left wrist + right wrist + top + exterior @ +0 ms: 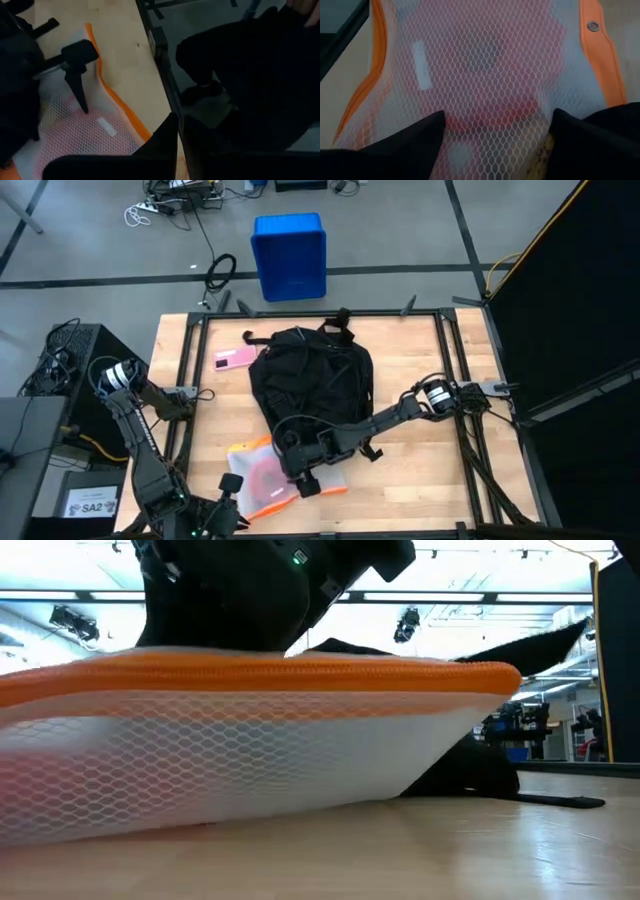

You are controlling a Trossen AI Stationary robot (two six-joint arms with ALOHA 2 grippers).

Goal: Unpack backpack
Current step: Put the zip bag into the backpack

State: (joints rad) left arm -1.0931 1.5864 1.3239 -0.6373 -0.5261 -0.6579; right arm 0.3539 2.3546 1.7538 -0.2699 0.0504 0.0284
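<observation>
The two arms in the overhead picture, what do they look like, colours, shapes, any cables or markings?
Both arms are dark, slim and jointed. The left arm has a pale grey cylindrical housing at its base and dark cables trailing beside it. The right arm has a similar light-banded joint near its base, with cables running to the table edge. The right gripper ends in two flat black jaws. The only readable marking is SA2, on a white label beside the left arm.
</observation>
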